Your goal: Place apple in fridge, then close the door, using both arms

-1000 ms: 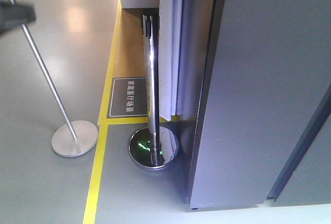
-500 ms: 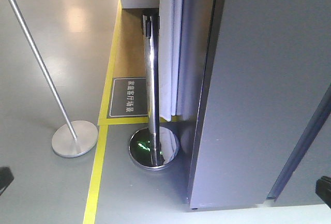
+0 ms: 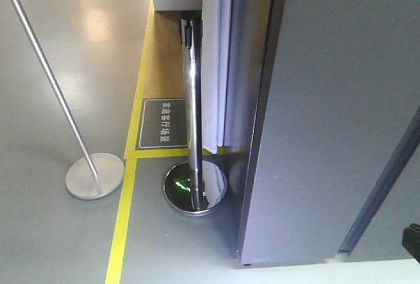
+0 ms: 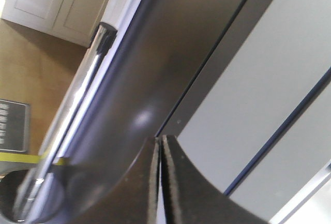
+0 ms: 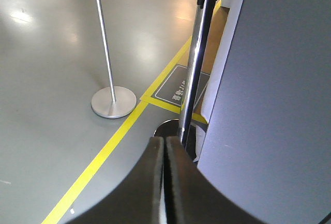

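1. You are looking at a front view that is emptying out: a second ago a dark blurred piece of arm was crossing the upper left corner, half a second ago a dark shape sat at the lower left edge, and now both are gone. Only a small black piece is showing at the lower right edge, and it belongs to the right arm.
2. You are seeing the left gripper (image 4: 158, 182) with its two pads pressed flat together, nothing between them; it is pointing at the dark grey side of the fridge (image 4: 170, 43).
3. You are seeing the right gripper (image 5: 164, 182) pressed together the same way, also holding nothing, hanging over the grey floor (image 5: 62, 79) just beside the fridge's grey wall (image 5: 269, 105).
4. You are not finding the apple in any view, and neither gripper is carrying it, so it is either already inside or out of sight.
5. You are facing dark grey outer panels in the front view (image 3: 328, 100), with no white interior showing. The door is probably shut, though you cannot confirm the seam.
6. The chrome post (image 3: 192, 113) and the thin pole on its round base (image 3: 94, 176) are standing unmoved.
7. You are likely watching both arms pulling back at the end of the task.
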You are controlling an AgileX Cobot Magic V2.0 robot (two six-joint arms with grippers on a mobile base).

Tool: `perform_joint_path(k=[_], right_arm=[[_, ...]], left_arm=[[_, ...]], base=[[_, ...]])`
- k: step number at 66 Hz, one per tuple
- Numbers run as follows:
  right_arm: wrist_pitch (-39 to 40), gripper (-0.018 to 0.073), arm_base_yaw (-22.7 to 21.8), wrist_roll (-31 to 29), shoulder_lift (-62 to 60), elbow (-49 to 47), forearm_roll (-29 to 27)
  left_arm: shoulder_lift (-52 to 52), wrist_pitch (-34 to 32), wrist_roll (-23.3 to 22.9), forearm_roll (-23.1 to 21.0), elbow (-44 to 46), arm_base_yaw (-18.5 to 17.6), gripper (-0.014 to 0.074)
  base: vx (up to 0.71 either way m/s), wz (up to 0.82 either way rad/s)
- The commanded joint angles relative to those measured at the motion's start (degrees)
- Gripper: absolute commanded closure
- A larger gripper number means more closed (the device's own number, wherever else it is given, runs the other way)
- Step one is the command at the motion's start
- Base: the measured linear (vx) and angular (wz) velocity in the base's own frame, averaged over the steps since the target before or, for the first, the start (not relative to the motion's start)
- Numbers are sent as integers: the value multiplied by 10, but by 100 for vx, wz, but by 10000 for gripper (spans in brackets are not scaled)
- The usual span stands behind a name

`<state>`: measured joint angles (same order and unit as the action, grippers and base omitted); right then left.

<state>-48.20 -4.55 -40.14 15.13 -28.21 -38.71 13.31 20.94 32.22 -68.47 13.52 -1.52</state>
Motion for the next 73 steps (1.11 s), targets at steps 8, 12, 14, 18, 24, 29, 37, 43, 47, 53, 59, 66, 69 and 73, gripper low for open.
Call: perform_joint_path(k=[8,12,14,18,24,29,37,43,47,53,59,66,69,73], right_arm=[[36,565,-1,-4,7,-14,-18],[36,565,-1,-4,7,-14,-18],[36,565,-1,-4,7,-14,-18],[36,565,-1,-4,7,-14,-18],[36,565,-1,-4,7,-14,-18],[36,565,-1,-4,7,-14,-18],[36,565,-1,-4,7,-14,-18],[35,565,-1,-4,7,-14,-18],[35,565,-1,-4,7,-14,-18],[35,565,-1,-4,7,-14,-18],[34,565,-1,-4,7,-14,-18],[34,565,-1,-4,7,-14,-18],[34,565,-1,-4,7,-14,-18],[34,565,-1,-4,7,-14,-18]], left_arm=[[6,7,-7,-66,14,-1,605],[6,15,-7,-67,14,-1,605],[6,18,-7,-65,14,-1,605],[6,24,-7,-65,14,-1,605],[6,30,-15,-69,14,-1,605],[6,34,-54,-122,14,-1,605],[6,6,-111,-236,14,-1,605],[6,-10,-127,-333,14,-1,605],[6,-13,-141,-337,14,-1,605],[6,-18,-202,-337,14,-1,605],[6,-19,-246,-335,14,-1,605],[6,-24,-197,-337,11,-1,605],[6,-27,-130,-337,10,-1,605],[6,-29,-18,-337,8,-1,605]], base=[[0,0],[0,0],[0,0],[0,0],[0,0],[0,0],[0,0],[0,0],[0,0],[0,0],[0,0],[0,0],[0,0],[0,0]])
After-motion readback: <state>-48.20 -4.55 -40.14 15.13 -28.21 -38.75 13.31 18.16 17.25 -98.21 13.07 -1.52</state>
